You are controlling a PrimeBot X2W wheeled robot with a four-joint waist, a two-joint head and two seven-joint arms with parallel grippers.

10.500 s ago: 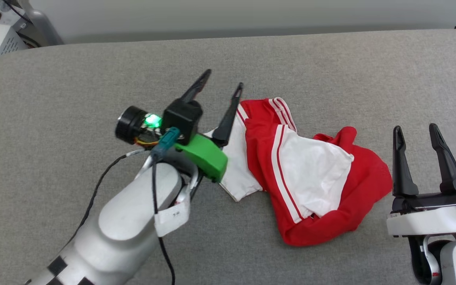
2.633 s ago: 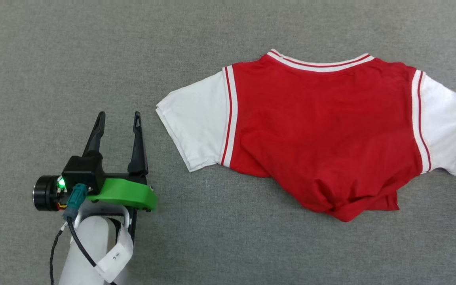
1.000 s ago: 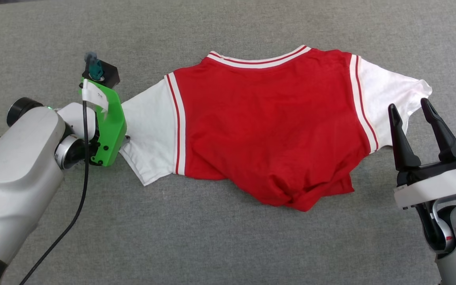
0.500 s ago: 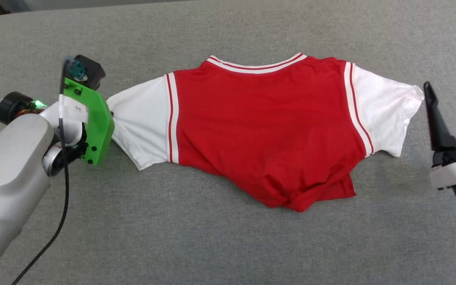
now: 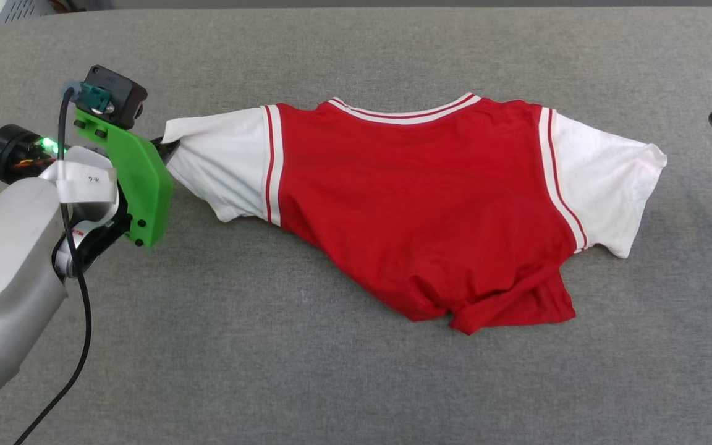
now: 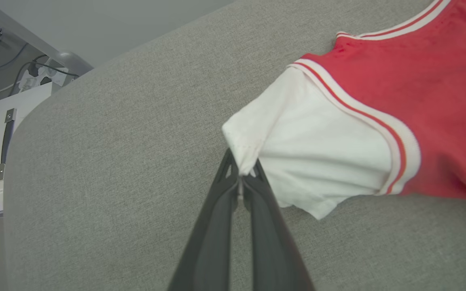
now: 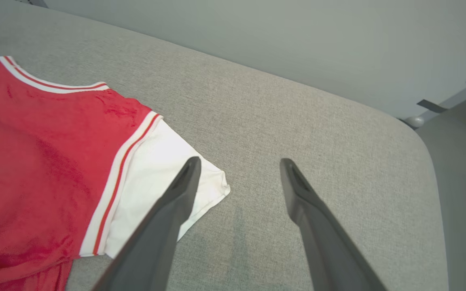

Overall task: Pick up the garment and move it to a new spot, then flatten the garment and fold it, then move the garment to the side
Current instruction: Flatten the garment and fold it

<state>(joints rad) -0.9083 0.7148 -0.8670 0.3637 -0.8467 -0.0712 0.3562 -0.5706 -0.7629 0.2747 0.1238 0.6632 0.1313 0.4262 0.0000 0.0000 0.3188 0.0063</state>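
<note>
Flattening step in hand, by the look of it. Spread across the grey tabletop [image 5: 331, 383], the garment [image 5: 424, 204], collar away from the robot, lower hem [image 5: 504, 306] bunched and tucked under. Pinching the cuff corner of one white sleeve [image 6: 318, 153] with the left tool [image 6: 241, 180], fingers pressed together on the cloth, corner raised slightly off the tabletop. Poised near the other sleeve [image 7: 156, 182] with the right tool [image 7: 237, 161], fingers wide apart, nothing between them. Next, likely: close the right tool on the other sleeve's cuff, the left keeping hold of its own. Plain from the left wrist: the pinch itself, also seen in the head view just beyond the green mount [image 5: 139, 185]. Plain from the head: the whole rumpled hem, barely caught at the right wrist view's edge.
</note>
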